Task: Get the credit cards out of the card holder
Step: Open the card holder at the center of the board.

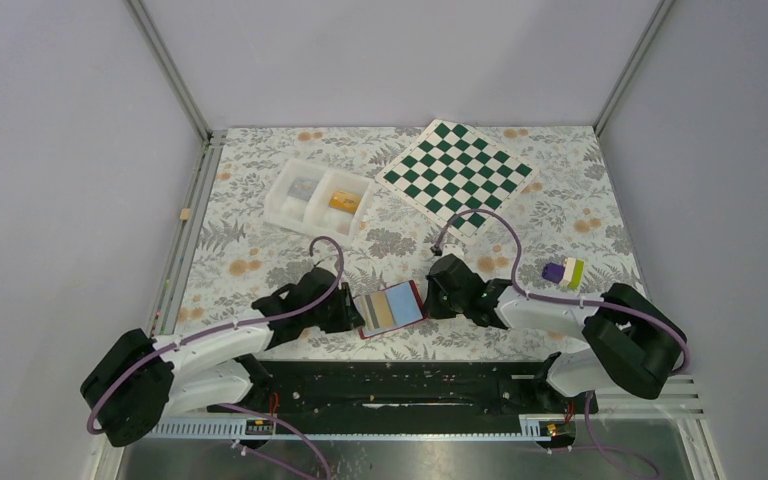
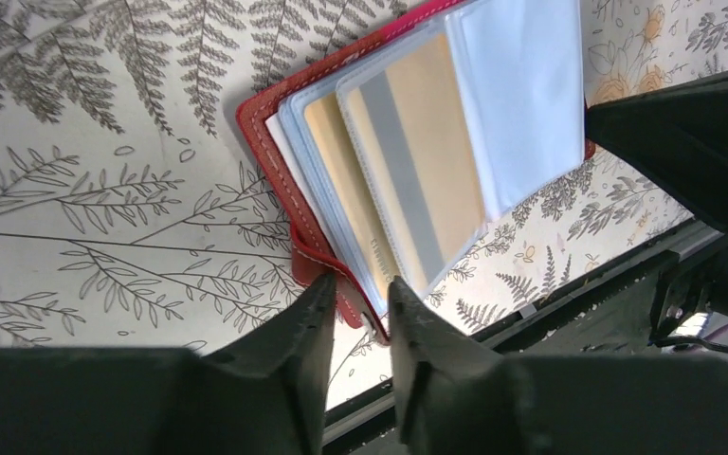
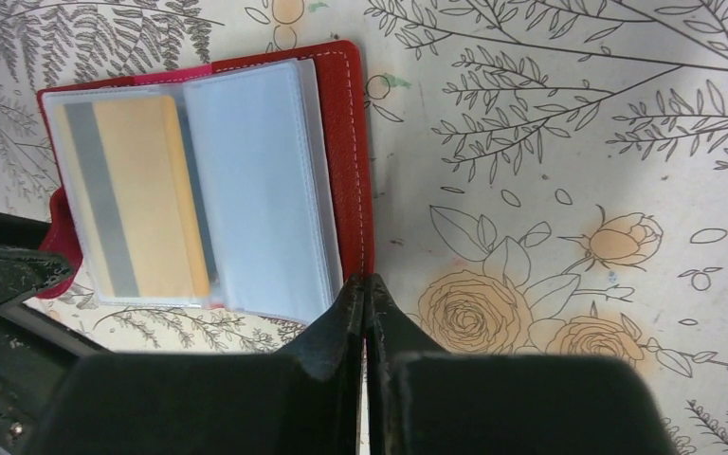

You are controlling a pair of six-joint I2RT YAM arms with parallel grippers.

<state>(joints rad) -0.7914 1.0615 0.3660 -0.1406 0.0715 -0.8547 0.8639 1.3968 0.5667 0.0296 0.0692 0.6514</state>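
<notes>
At the near edge of the counter [image 1: 222, 232], between the two arms, the card holder [image 1: 390, 308] lies flat and open, red cover down and clear sleeves up. The left jaws sit at its left side, parted by a narrow gap, their fingertips [image 2: 315, 301] on either side of the cover's red corner; whether they press on it I cannot tell. The right jaws are closed tight at the holder's right side, fingertips [image 3: 353, 305] pressed together just at the edge of the red cover, with nothing seen between them. A credit card [image 3: 137, 194], orange-yellow with a grey stripe, sits in the left-hand sleeve, and the left wrist view shows a second card [image 2: 330, 137] in the sleeve behind it; the right-hand sleeve looks pale blue. Further right, well apart, lies a small purple, white and green block [image 1: 563, 271]. Beyond, a white tray [image 1: 285, 212] holds an orange-yellow card [image 1: 343, 199] in its right compartment, and a green-and-white chessboard [image 1: 457, 172] lies farthest back, turned at an angle.
</notes>
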